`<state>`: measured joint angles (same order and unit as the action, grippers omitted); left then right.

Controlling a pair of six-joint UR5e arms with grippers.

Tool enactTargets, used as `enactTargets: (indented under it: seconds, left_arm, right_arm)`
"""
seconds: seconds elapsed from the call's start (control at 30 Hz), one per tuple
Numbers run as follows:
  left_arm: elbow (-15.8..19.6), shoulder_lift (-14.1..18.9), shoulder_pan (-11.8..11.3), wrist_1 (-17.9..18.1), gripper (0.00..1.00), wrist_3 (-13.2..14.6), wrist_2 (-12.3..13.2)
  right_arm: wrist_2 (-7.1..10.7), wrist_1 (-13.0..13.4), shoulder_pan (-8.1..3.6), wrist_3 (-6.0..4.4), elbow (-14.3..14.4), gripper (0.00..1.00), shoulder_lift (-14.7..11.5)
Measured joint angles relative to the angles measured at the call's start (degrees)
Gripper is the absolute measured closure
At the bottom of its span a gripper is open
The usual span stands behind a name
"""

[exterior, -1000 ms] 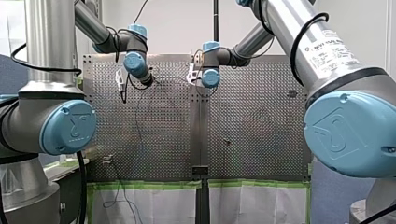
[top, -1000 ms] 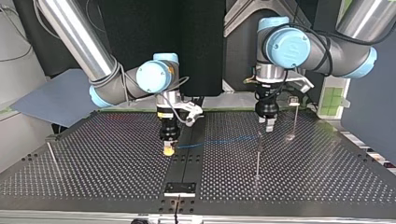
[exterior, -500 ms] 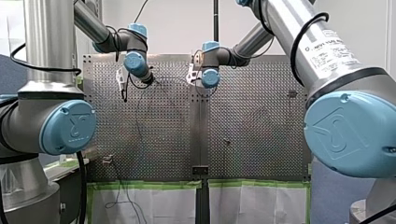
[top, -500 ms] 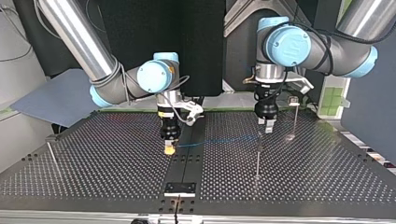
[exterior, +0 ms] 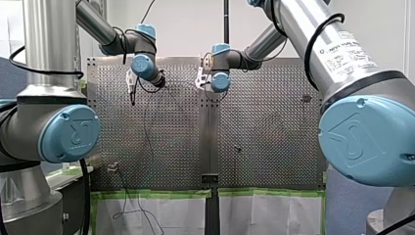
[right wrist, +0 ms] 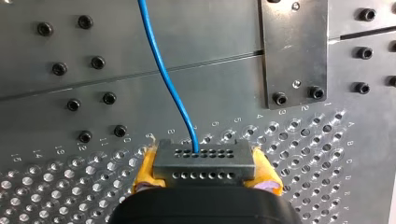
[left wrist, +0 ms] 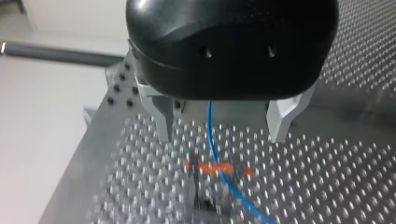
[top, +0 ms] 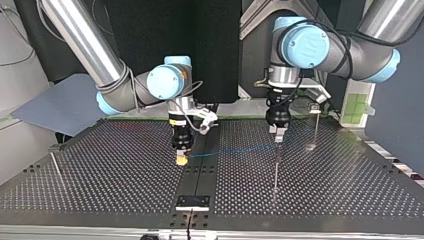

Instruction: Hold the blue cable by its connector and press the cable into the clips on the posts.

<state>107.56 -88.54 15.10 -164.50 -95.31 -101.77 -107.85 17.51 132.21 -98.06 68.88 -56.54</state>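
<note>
Gripped at the top view's left: connector, pinched between the yellow pads of my right gripper. Strung rightward from there, blue cable, reaching the post. Straddling it, my left gripper, fingers spread wide above the orange clip. Probably not seated yet; farther post untouched.

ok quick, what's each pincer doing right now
Left pincer: open, blue cable passes between, not gripped.
Right pincer: closed on the connector.
</note>
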Motion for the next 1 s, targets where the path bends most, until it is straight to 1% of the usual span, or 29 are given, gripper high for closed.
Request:
enactTargets:
  seconds: [0.07, 0.13, 0.23, 0.3, 0.43, 0.57, 0.7, 0.83, 1.0]
  left_arm:
    - [0.0, 0.0, 0.7, 0.8, 0.00, 0.9, 1.0]
    - [0.0, 0.0, 1.2, 1.6, 0.00, 1.2, 1.7]
    - [-0.7, -0.1, 2.1, 2.7, 0.00, 0.6, 1.5]
    - [-1.5, -0.5, 2.6, 2.9, 0.00, -0.1, 0.8]
    - [-3.3, -2.0, 3.2, 2.0, 0.00, -0.3, -0.9]
    - [-5.3, -4.0, 3.7, 0.1, 0.00, -0.3, -2.6]
    - [-7.5, -5.7, 3.8, -1.4, 0.00, -0.4, -3.1]
    - [-9.5, -6.3, 3.6, -1.2, 0.00, -0.5, -3.2]
    - [-12.0, -8.1, 3.7, -1.4, 0.00, -0.5, -3.5]
  right_arm:
    - [0.00, 0.0, -0.06, 0.02, 0.0, 1.00, 0.0]
    - [0.00, 0.0, -0.09, 0.04, 0.0, 1.00, 0.0]
    - [0.02, 0.1, -0.04, 0.08, 0.0, 1.00, 0.0]
    - [0.30, 0.1, -0.01, 0.08, 0.0, 1.00, 0.0]
    - [0.83, 0.1, 0.01, 0.06, 0.0, 1.00, 0.1]
    - [1.01, 0.1, 0.00, 0.08, 0.0, 1.00, 0.1]
    - [1.05, 0.2, -0.14, 0.12, 0.0, 1.00, 0.1]
    - [1.32, 0.3, -0.22, 0.13, 0.0, 1.00, 0.1]
    - [1.70, 0.3, -0.24, 0.14, 0.0, 1.00, 0.2]
